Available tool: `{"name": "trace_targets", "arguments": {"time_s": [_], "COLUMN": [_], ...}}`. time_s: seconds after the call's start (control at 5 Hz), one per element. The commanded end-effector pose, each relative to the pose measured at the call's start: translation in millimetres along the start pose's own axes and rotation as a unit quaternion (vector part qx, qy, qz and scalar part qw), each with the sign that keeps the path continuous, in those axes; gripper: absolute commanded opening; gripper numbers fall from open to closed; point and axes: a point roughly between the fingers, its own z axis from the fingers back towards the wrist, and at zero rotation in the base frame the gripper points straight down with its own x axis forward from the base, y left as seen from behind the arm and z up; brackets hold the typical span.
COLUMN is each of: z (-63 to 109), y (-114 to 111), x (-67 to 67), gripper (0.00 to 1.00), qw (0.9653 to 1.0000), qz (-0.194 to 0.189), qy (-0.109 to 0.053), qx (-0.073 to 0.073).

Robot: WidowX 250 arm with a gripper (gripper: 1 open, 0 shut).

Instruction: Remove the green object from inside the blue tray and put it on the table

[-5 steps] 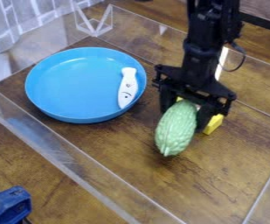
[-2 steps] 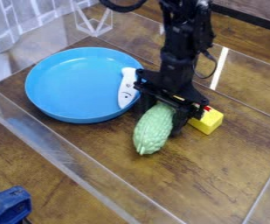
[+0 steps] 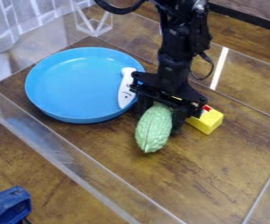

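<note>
The bitter gourd (image 3: 154, 129) lies on the tabletop (image 3: 90, 171) just outside the blue tray (image 3: 58, 85), its upper end gripped between the gripper (image 3: 162, 100) fingers. It looks light, stiff and bumpy, best pinched across its thick middle.

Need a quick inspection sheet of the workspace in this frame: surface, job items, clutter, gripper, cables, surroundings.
Surface: table, dark glossy wood planks, clear raised edge.
Job's things: green object outside the blue tray, low on the table beside it, top end between the jaws; contact with the table cannot be told.
Clutter: white bottle-shaped item at the tray's right rim; yellow block right of the green object.
Grippers: gripper points down, jaws gripping the green object's top.
Cables: black, looping at the top of the arm and down its right side.
Surroundings: blue item at the bottom-left corner.
</note>
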Motion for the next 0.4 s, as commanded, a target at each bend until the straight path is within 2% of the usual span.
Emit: {"name": "trace_targets", "arguments": {"time_s": [0.0, 0.2], "z": [8.7, 16.8], "y": [4, 9], "x": [-11.4, -22.3], "gripper": [0.00, 0.00], "qw": [0.9999, 0.9997], "qz": [-0.013, -0.025], "qy": [0.000, 0.000], "qx": [0.004, 0.005]}}
